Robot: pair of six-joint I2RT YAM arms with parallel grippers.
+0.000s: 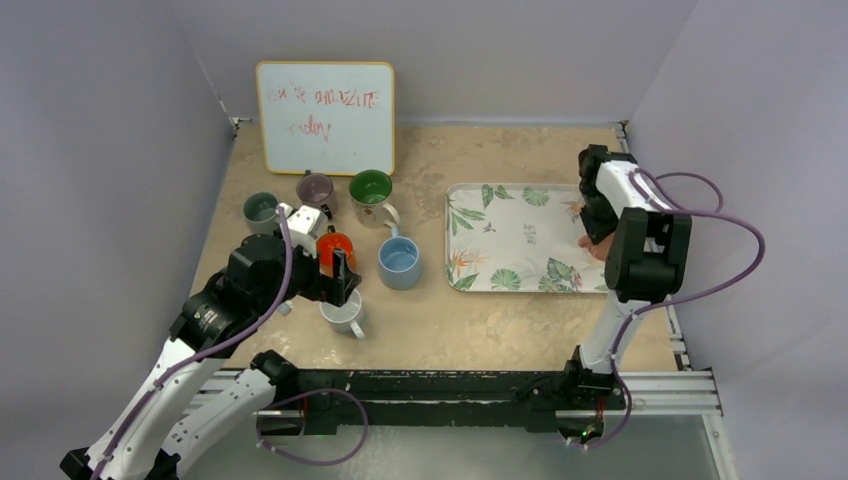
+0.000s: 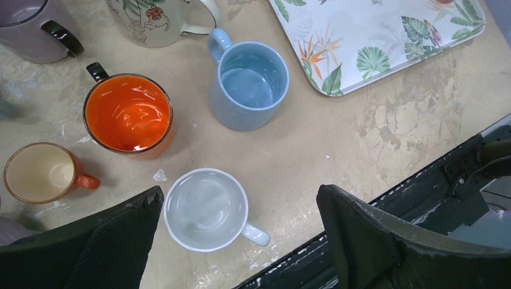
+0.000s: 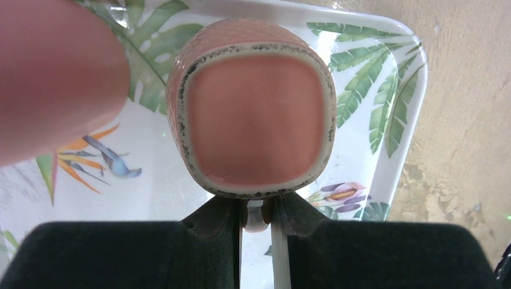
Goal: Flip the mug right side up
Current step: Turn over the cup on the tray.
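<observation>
Progress was slim: pink mug (image 3: pixel 256 120) sat base-up over the tray (image 3: pixel 420 84), unturned; right gripper (image 3: pixel 256 211) pinched shut, seemingly on its handle; left gripper (image 2: pixel 240 195) gaped wide, empty.

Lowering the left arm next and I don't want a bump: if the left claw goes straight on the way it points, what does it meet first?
Probably the upright light-blue mug, which sits ahead of the open left claw. The view doesn't show how far away it is.
</observation>
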